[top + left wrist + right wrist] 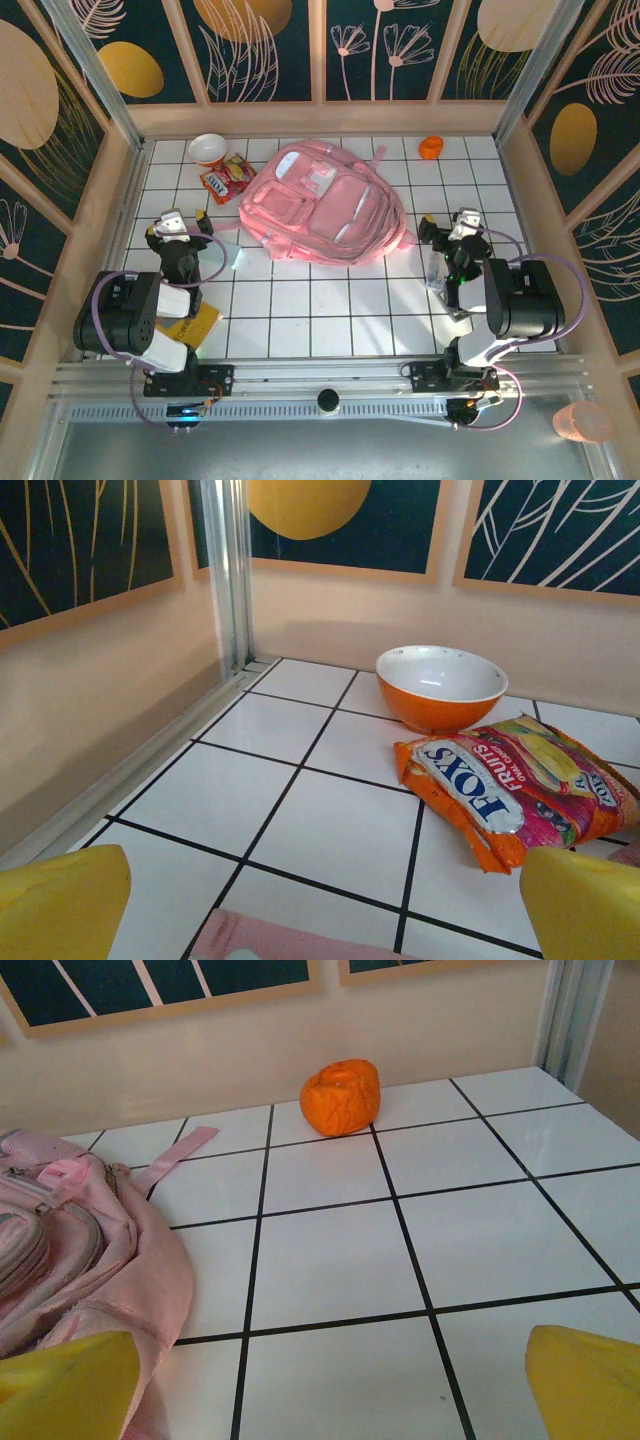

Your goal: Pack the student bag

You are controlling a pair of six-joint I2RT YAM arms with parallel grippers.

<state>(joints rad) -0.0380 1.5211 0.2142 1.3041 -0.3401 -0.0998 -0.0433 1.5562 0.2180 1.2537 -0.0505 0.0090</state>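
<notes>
white tiled table (320, 320), soft pink student bag (322, 205), zipped pockets, white trim

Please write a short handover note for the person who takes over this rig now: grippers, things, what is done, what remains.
Left gripper: open, empty, facing the orange bowl and the sweets packet.
Right gripper: open, empty, beside the student bag, facing the orange lump.
The bag lies flat mid-table.
Done: nothing visibly packed.
Left to do: bowl, packet and lump lie outside the bag.
</notes>
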